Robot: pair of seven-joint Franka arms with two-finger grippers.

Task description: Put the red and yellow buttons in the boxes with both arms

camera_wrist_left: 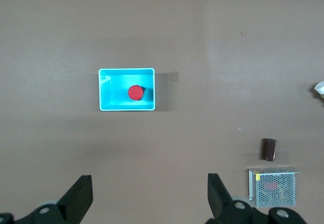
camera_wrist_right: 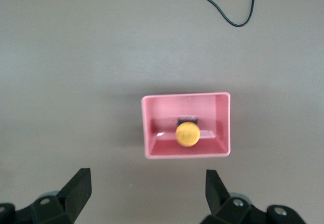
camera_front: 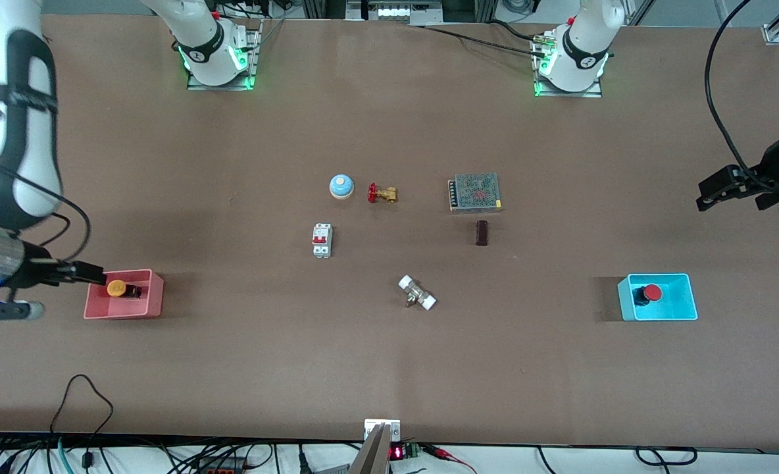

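The yellow button point(camera_front: 116, 288) lies in the pink box point(camera_front: 147, 297) at the right arm's end of the table. It also shows in the right wrist view point(camera_wrist_right: 187, 133), inside the pink box point(camera_wrist_right: 152, 128). My right gripper point(camera_front: 90, 270) is open and empty, up in the air beside that box point(camera_wrist_right: 147, 188). The red button point(camera_front: 653, 292) lies in the cyan box point(camera_front: 674, 309) at the left arm's end. The left wrist view shows it point(camera_wrist_left: 135, 92) in the cyan box point(camera_wrist_left: 106, 90). My left gripper point(camera_front: 704, 194) is open and empty, high over bare table point(camera_wrist_left: 150, 193).
Mid-table stand a blue dome with a white base point(camera_front: 341, 186), a brass valve with a red handle point(camera_front: 382, 193), a white circuit breaker point(camera_front: 322, 240), a mesh power supply point(camera_front: 474, 192), a dark block point(camera_front: 481, 232) and a white-ended fitting point(camera_front: 417, 293). A black cable point(camera_front: 87, 395) loops at the near edge.
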